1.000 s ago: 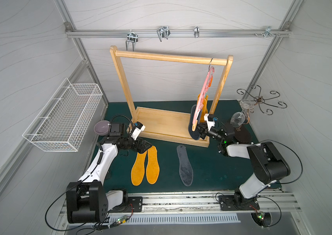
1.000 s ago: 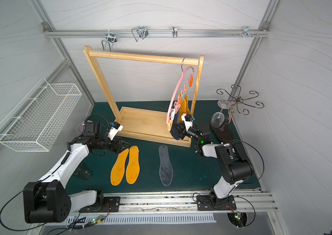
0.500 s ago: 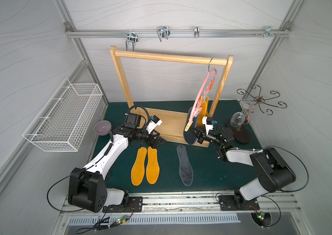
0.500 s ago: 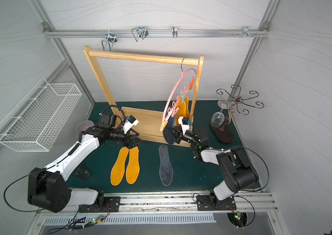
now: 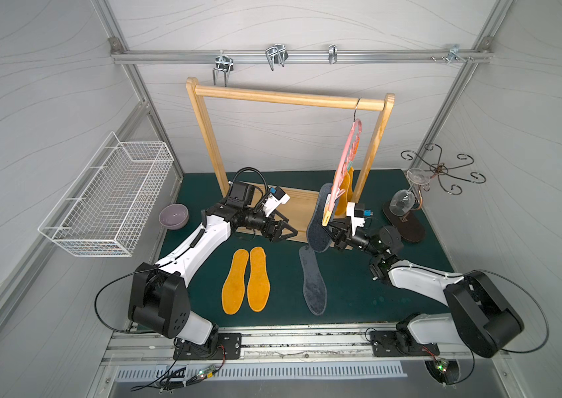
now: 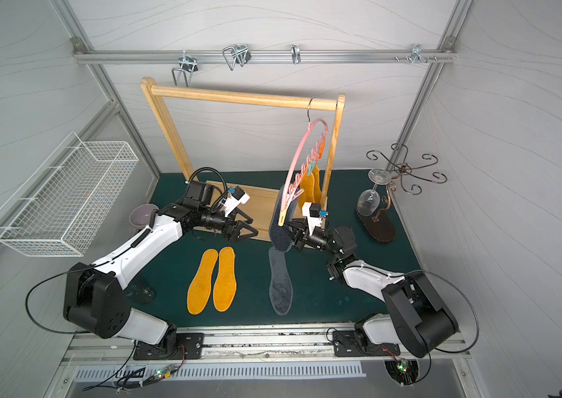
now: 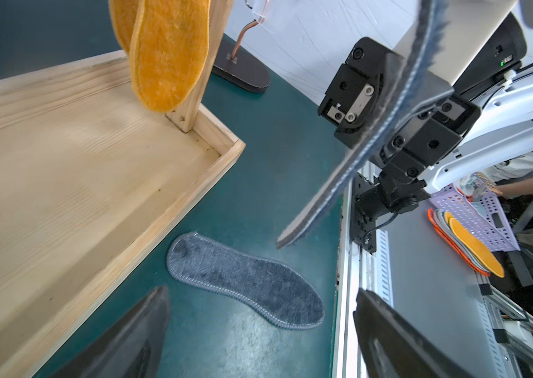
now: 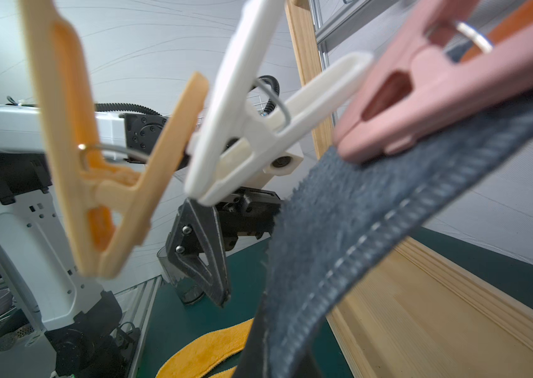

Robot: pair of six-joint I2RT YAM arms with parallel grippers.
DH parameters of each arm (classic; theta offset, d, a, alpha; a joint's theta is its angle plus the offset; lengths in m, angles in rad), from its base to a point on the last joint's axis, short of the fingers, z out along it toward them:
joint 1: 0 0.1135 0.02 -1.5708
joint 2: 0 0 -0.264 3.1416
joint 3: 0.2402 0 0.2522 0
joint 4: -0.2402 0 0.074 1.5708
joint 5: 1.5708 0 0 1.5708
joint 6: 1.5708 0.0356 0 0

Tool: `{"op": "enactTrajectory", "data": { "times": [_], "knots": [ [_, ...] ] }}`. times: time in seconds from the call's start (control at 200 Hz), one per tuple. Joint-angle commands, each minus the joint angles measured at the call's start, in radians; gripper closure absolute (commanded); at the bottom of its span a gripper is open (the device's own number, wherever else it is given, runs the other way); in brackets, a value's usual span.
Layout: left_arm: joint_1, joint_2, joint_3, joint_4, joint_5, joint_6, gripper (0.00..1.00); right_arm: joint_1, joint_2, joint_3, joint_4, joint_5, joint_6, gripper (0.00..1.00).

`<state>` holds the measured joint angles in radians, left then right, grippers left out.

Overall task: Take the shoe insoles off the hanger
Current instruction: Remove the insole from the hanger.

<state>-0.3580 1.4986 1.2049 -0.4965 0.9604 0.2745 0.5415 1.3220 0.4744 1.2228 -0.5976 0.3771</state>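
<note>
1. While I look down over the rig, the pink hanger [image 5: 346,158] hangs by its dark hook from the right end of the wooden rack's [image 5: 286,98] top bar. It is tilted, with its lower end swung toward the front.
2. My right pincer [image 5: 333,236] is clamped on the hanging grey insole [image 5: 319,220], gripping one long edge low down. The right wrist view shows both jaws pressed flat against the fabric.
3. The upper end of that insole is bitten by a pink clip [image 8: 438,91] on the hanger. A white clip [image 8: 242,137] and a tan clip [image 8: 101,196] hang just beside it.
4. My left pincer [image 5: 288,231] stands wide apart and holds nothing. It hovers over the front edge of the rack's base and points at the hanging grey insole, near it but not touching.
5. Behind the grey one, the hanging orange insoles [image 7: 167,55] dangle from the hanger beside the rack's right post, over the wooden base. I make out two, overlapping.
6. On the desk [image 5: 358,293], two orange insoles [image 5: 246,281] lie flat side by side, almost touching, in front of the rack.
7. To their right lies the flat grey insole [image 5: 312,281], well apart from the pair. Its far end sits under the tip of the hanging grey insole.
</note>
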Motion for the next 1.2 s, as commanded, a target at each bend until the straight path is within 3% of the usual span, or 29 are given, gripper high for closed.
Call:
{"op": "enactTrajectory", "data": {
  "times": [0.0, 0.395, 0.88, 1.0, 1.05, 1.07, 1.195],
  "knots": [
    [-0.039, 0.021, 0.045, 0.057, 0.063, -0.040, 0.09, 0.013, -0.043, 0.000, -0.037, 0.041, -0.003, 0.96],
    [-0.118, 0.063, 0.030, 0.112, 0.101, -0.084, 0.18, 0.048, -0.039, 0.018, -0.057, 0.067, 0.024, 0.96],
    [-0.122, 0.118, 0.089, 0.058, 0.115, -0.030, 0.76, 0.072, 0.015, 0.040, 0.004, 0.075, 0.067, 0.96],
    [-0.121, 0.117, 0.088, 0.050, 0.127, -0.021, 0.81, 0.072, 0.022, 0.042, 0.008, 0.077, 0.070, 0.95],
    [-0.122, 0.115, 0.085, 0.042, 0.133, -0.007, 0.89, 0.073, 0.027, 0.048, 0.010, 0.070, 0.078, 0.95],
    [-0.122, 0.115, 0.085, 0.039, 0.134, -0.002, 1.00, 0.073, 0.029, 0.049, 0.011, 0.069, 0.081, 0.95],
    [-0.122, 0.114, 0.083, 0.006, 0.137, 0.023, 1.00, 0.072, 0.034, 0.036, 0.027, 0.114, 0.106, 0.86]
  ]
}}
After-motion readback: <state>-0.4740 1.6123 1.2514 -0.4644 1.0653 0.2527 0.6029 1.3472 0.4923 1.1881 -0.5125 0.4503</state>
